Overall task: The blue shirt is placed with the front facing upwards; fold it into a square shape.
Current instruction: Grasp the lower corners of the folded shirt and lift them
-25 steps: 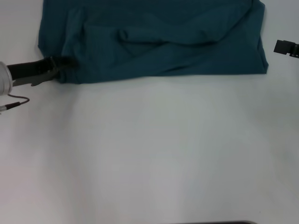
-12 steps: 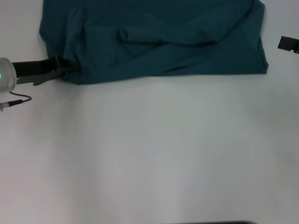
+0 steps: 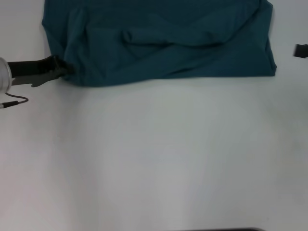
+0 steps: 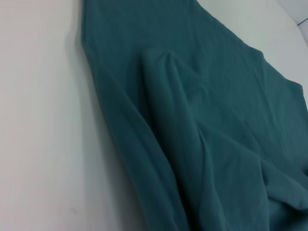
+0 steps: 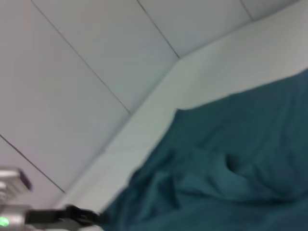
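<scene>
Teal-blue cotton shirt [image 3: 163,43], wrinkled, on white table [image 3: 159,159].
Left gripper [image 3: 65,70] reached in level, pinching the shirt's near-left corner; it had risen slightly. Right gripper [image 3: 301,50] had retreated, grip indiscernible.

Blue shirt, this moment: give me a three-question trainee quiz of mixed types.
1. True or false: the blue shirt lies flat and smooth on the white table.
2. Which end effector is at the shirt's near corner? A) left B) right C) both
3. Fill in: the right end effector sits at the head view's right edge, ____ from the shirt.

Key:
1. False; it is bunched with ridged wrinkles.
2. A; the left end effector meets the cloth at that corner.
3. Apart.
</scene>
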Robot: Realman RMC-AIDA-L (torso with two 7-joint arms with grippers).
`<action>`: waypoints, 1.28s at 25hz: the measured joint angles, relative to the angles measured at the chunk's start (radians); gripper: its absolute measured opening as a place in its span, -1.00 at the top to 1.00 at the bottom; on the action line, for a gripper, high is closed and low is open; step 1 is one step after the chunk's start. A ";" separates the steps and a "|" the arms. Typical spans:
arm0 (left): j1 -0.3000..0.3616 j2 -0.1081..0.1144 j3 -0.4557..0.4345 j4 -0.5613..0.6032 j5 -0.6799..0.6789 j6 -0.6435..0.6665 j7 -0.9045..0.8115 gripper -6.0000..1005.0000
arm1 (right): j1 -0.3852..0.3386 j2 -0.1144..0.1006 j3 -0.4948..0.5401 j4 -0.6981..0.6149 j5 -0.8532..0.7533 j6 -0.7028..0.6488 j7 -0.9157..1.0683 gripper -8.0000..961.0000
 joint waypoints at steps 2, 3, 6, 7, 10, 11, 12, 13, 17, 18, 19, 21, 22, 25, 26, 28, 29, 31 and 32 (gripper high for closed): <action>-0.002 0.011 0.000 -0.003 0.000 0.023 -0.017 0.93 | 0.012 -0.031 0.008 -0.001 -0.043 0.021 0.032 -0.68; -0.003 0.015 0.000 -0.007 0.000 0.033 -0.023 0.94 | 0.020 -0.049 0.012 -0.001 -0.069 0.028 0.064 -0.68; -0.006 0.022 0.001 -0.030 0.001 0.066 -0.046 0.95 | 0.049 -0.101 0.015 -0.002 -0.151 0.055 0.191 -0.68; -0.007 0.024 0.004 -0.039 0.001 0.080 -0.056 0.95 | 0.063 -0.119 0.017 -0.002 -0.179 0.069 0.246 -0.68; -0.019 0.032 0.009 -0.051 0.011 0.116 -0.080 0.95 | 0.103 -0.151 0.018 -0.002 -0.247 0.115 0.368 -0.68; -0.026 0.034 0.010 -0.053 0.017 0.130 -0.089 0.95 | 0.120 -0.156 0.017 -0.002 -0.275 0.136 0.395 -0.68; -0.033 0.037 0.010 -0.053 0.023 0.141 -0.097 0.95 | 0.136 -0.158 0.015 -0.002 -0.298 0.150 0.413 -0.68; -0.038 0.038 0.010 -0.053 0.027 0.152 -0.103 0.95 | 0.154 -0.158 0.011 0.000 -0.327 0.164 0.420 -0.68; -0.043 0.039 0.004 -0.061 0.028 0.174 -0.108 0.95 | 0.241 -0.132 0.004 0.024 -0.473 0.232 0.417 -0.68; -0.041 0.039 0.002 -0.068 0.028 0.179 -0.109 0.95 | 0.258 -0.122 0.003 0.030 -0.499 0.238 0.416 -0.68; -0.039 0.039 0.001 -0.073 0.028 0.183 -0.109 0.95 | 0.274 -0.112 0.001 0.035 -0.523 0.248 0.414 -0.68; -0.034 0.039 -0.001 -0.083 0.026 0.188 -0.110 0.95 | 0.297 -0.089 -0.010 0.042 -0.552 0.258 0.409 -0.68; -0.033 0.039 -0.002 -0.087 0.026 0.190 -0.110 0.95 | 0.307 -0.080 -0.020 0.047 -0.558 0.263 0.408 -0.68; -0.029 0.042 -0.005 -0.092 0.024 0.191 -0.110 0.95 | 0.325 -0.065 -0.044 0.079 -0.566 0.284 0.411 -0.68; -0.029 0.043 -0.005 -0.092 0.023 0.190 -0.110 0.95 | 0.328 -0.064 -0.045 0.091 -0.566 0.291 0.415 -0.68; -0.028 0.043 -0.005 -0.092 0.022 0.188 -0.110 0.95 | 0.335 -0.063 -0.046 0.122 -0.566 0.307 0.427 -0.68; -0.028 0.043 -0.005 -0.092 0.022 0.186 -0.110 0.95 | 0.337 -0.063 -0.047 0.135 -0.566 0.315 0.434 -0.68; -0.028 0.043 -0.005 -0.092 0.022 0.183 -0.107 0.95 | 0.342 -0.062 -0.047 0.159 -0.566 0.334 0.444 -0.68; -0.029 0.042 -0.005 -0.093 0.022 0.181 -0.106 0.95 | 0.345 -0.061 -0.048 0.170 -0.566 0.348 0.447 -0.68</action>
